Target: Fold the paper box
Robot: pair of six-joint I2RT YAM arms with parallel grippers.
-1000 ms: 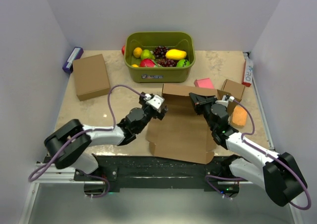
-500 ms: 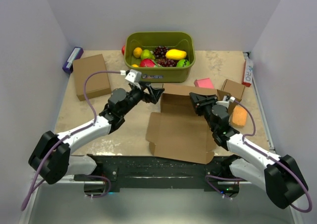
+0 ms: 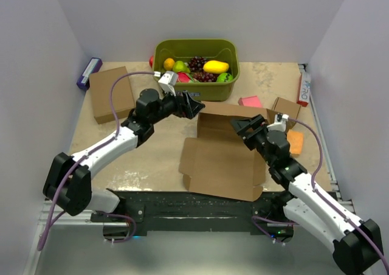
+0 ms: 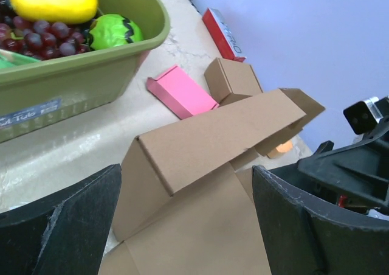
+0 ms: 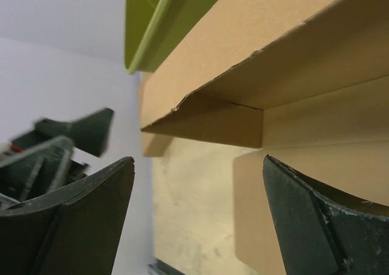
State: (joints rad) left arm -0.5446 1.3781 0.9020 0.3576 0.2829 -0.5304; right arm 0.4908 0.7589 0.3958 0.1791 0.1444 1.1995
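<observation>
The paper box (image 3: 220,160) lies flat-bottomed mid-table, its far panel (image 3: 226,112) raised and folded over, with a low wall along the near left edge. My left gripper (image 3: 193,106) hovers open at the far left corner of that raised panel; in the left wrist view the folded panel (image 4: 219,135) sits ahead of the open left gripper (image 4: 185,226), untouched. My right gripper (image 3: 244,129) stands open over the box, in front of the raised panel's middle. In the right wrist view the panel's underside (image 5: 255,62) hangs above the open right gripper (image 5: 197,220), nothing between its fingers.
A green bin (image 3: 196,93) of fruit stands just behind the box. A flat cardboard rectangle (image 3: 111,93) lies far left, a purple object (image 3: 89,73) behind it. A pink box (image 3: 250,102), small cardboard cube (image 3: 285,109), orange sponge (image 3: 295,142) and red-white pack (image 3: 303,86) sit right.
My right gripper has opened, letting go of the raised panel, and drawn back a little. The left arm swung from the box's left edge up toward the bin.
</observation>
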